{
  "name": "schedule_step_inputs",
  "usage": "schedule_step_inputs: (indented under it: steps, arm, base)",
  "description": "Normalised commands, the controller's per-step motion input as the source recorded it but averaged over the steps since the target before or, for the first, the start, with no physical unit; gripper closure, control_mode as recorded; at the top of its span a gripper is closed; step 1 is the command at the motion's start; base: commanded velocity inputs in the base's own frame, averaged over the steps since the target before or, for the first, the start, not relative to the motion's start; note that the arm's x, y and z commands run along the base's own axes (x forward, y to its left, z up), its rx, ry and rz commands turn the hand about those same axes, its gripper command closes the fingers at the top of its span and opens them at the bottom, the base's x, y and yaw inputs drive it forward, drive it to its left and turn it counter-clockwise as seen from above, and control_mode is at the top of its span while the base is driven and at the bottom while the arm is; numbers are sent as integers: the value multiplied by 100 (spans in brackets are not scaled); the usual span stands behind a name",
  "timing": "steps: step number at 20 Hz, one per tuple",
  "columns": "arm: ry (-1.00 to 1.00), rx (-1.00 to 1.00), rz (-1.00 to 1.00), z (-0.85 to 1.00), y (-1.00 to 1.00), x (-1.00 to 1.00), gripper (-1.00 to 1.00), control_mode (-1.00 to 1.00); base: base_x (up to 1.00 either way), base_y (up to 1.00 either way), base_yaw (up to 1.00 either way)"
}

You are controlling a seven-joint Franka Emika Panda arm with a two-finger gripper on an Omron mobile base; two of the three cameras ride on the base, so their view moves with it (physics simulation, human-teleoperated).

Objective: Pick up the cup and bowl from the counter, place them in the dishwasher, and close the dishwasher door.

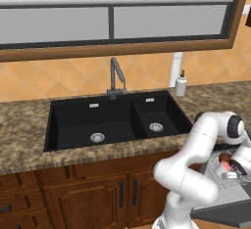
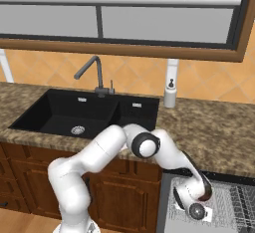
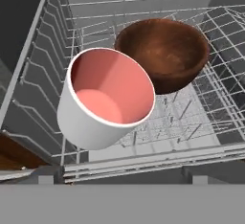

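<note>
Kitchen, simulated: speckled brown-and-tan granite counter [image 1: 29, 125] with black double sink [image 1: 115, 118], both basins bare but for drains; grey faucet [image 1: 116, 79]; white soap dispenser bottle [image 2: 170, 93] at far right of sink, no readable label. Dishwasher's light grey wire rack [image 3: 225, 98], pulled out at lower right, holds: white cylindrical cup with salmon-red interior [image 3: 107, 98], tilted, empty; glossy reddish-brown rounded bowl [image 3: 165, 53], empty, touching the cup on its far side. Two-finger gripper [image 2: 194, 209] low over rack; finger spacing cannot be told.
</note>
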Motion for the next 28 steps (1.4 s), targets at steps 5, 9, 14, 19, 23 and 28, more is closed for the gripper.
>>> schedule_step_inputs:
  steps: [5, 9, 14, 19, 23, 28]
  arm:
    - [13, 16, -1, 100, -85, -84, -100, -100]
    - [21, 6, 0, 100, -16, -100, -100, -100]
    - [15, 0, 0, 97, 0, -100, -100, -100]
    - [-10, 0, 7, 71, 5, -100, -100, -100]
    - [-33, 0, 7, 32, -4, -100, -100, -100]
    - [-36, 0, 1, 13, -17, -100, -100, -100]
  base:
    - [0, 0, 0]
    - [0, 0, 0]
    - [0, 0, 0]
    - [0, 0, 0]
    - [0, 0, 0]
    - [0, 0, 0]
